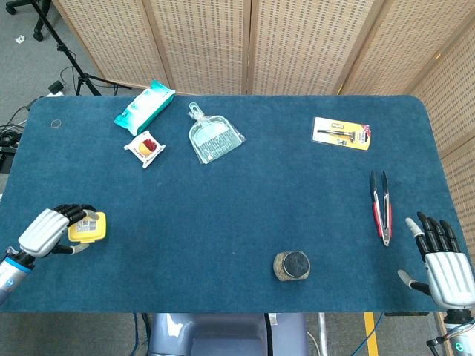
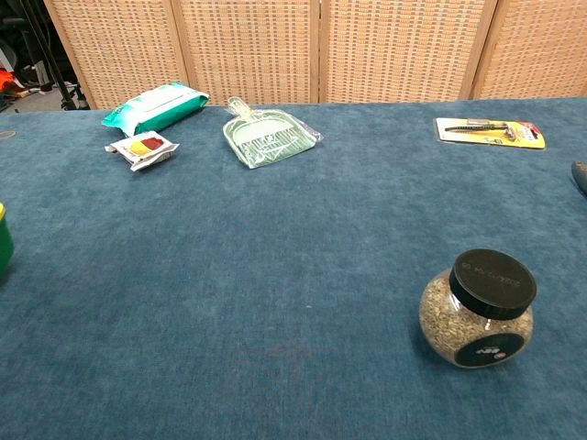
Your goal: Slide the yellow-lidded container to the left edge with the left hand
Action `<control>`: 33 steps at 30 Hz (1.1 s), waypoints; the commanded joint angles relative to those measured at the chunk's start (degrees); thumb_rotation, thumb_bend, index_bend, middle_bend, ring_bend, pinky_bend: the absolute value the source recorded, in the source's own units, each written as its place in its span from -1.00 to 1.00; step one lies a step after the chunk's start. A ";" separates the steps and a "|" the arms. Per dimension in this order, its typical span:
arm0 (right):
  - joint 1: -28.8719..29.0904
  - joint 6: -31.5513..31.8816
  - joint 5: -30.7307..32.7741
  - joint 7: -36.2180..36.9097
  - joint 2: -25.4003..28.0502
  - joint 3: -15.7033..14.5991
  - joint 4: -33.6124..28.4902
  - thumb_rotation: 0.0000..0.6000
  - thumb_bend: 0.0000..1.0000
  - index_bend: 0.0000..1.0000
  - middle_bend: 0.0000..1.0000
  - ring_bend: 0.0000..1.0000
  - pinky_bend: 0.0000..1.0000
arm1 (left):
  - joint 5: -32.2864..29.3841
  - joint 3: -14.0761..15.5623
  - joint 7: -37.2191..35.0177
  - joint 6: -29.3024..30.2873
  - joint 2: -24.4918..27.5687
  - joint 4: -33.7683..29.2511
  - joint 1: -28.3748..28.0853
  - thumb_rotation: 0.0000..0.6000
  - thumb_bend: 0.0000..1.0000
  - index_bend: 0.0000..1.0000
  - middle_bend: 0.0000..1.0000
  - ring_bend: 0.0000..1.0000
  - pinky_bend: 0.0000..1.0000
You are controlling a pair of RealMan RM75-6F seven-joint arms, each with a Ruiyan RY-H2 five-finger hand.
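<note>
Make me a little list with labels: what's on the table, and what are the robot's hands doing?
left hand: grips the yellow-lidded container near the table's left edge
right hand: open, fingers spread, off the right front corner, holding nothing
jar: black lid, front middle
tongs: right side
dustpan: back, left of middle
wipes pack: back left
small packet: in front of the wipes
carded tool: back right

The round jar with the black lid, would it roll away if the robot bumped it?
Probably not. The jar stands upright on a flat bottom, on fuzzy blue cloth that likely grips. It looks full of seeds, so perhaps heavy. Knocked sideways, its round belly could roll.
</note>
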 commanded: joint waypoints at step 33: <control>-0.37 0.80 0.15 2.71 1.38 0.34 -0.82 1.00 -1.00 -0.92 -1.00 -1.00 -1.00 | -9.86 -0.33 4.85 -2.91 11.00 -21.37 9.61 1.00 -0.98 -1.00 -1.00 -1.00 -0.91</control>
